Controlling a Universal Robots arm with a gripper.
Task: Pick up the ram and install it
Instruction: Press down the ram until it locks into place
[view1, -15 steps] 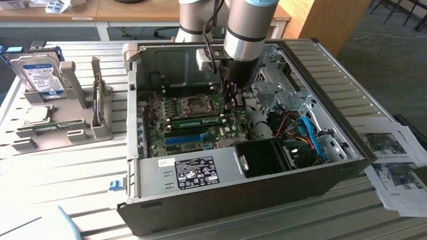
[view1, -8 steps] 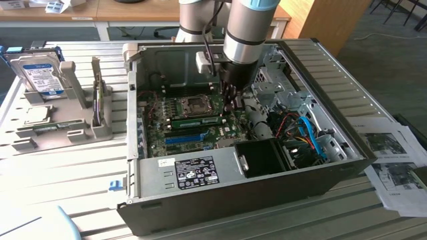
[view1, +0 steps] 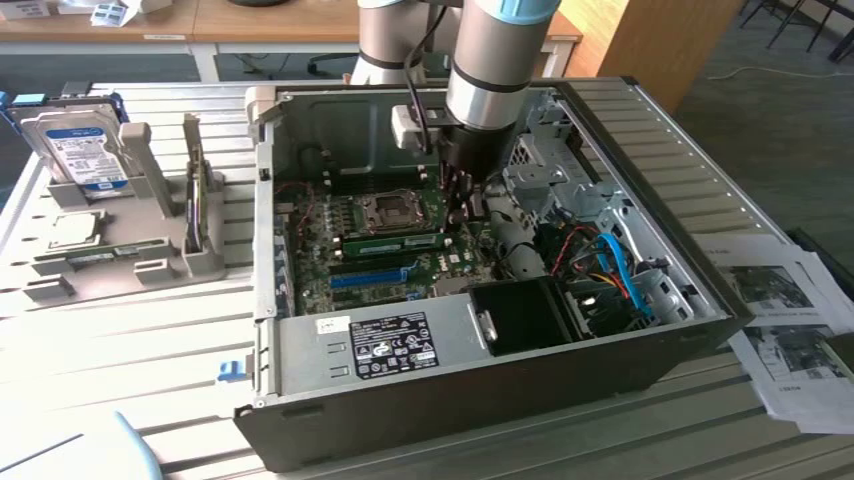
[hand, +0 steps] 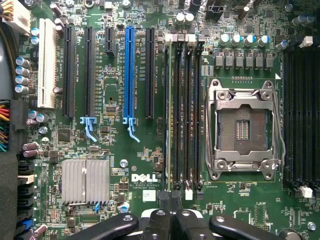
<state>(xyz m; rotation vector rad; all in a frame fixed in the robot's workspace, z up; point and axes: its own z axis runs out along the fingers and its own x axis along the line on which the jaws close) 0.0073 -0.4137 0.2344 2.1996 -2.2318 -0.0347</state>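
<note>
Gripper closest to my wrist camera, fingers pressed together over the ram.

From that camera I see the fingers closed with nothing between them, just above the near end of the ram, which stands on edge in the memory slot farthest from the CPU socket on the blue slot's side, parallel to the blue slot and apart from it. On the exterior view the arm reaches down into the open case, and the ram shows as a green strip lying just below the socket and above the blue slot. Off to that view's left, a hard drive stands upright in a grey holder on the table, well apart from the case.
</note>
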